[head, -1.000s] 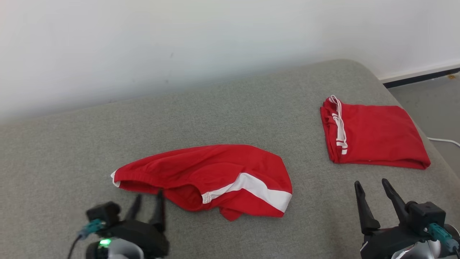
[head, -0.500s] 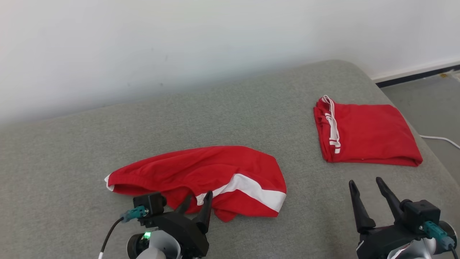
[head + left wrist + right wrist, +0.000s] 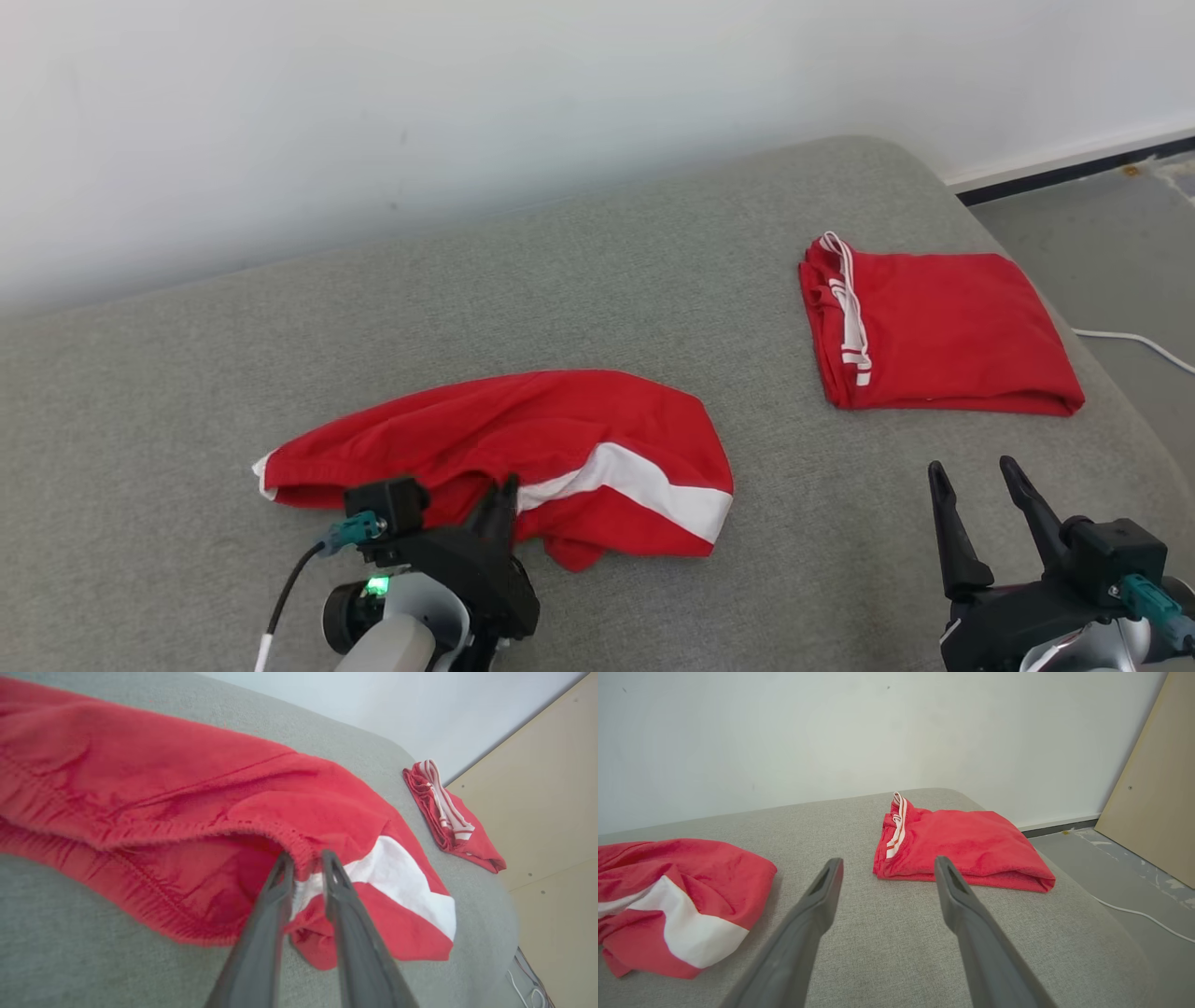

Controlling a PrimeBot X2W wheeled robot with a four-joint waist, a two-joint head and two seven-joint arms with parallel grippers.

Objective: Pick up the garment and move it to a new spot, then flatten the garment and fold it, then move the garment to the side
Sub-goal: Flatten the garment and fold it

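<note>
We were at the pick-up step, our left fingers (image 3: 276, 891) clenched on the waistband (image 3: 271, 833) of the red garment (image 3: 523, 439) crumpled on the grey cushion (image 3: 607, 280), our right fingers (image 3: 821, 896) released, and we judged the next move a clean lift toward a new spot.

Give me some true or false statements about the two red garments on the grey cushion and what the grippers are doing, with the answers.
1. The left gripper pinches the waistband edge of the crumpled garment. True.
2. The right gripper holds the folded garment. False: its fingers are spread, stop short of that garment and hold nothing.
3. The folded garment lies to the robot's right of the crumpled one. True.
4. The two garments overlap. False: bare cushion separates them.
5. The crumpled garment is plain red all over. False: a white band crosses it.
</note>
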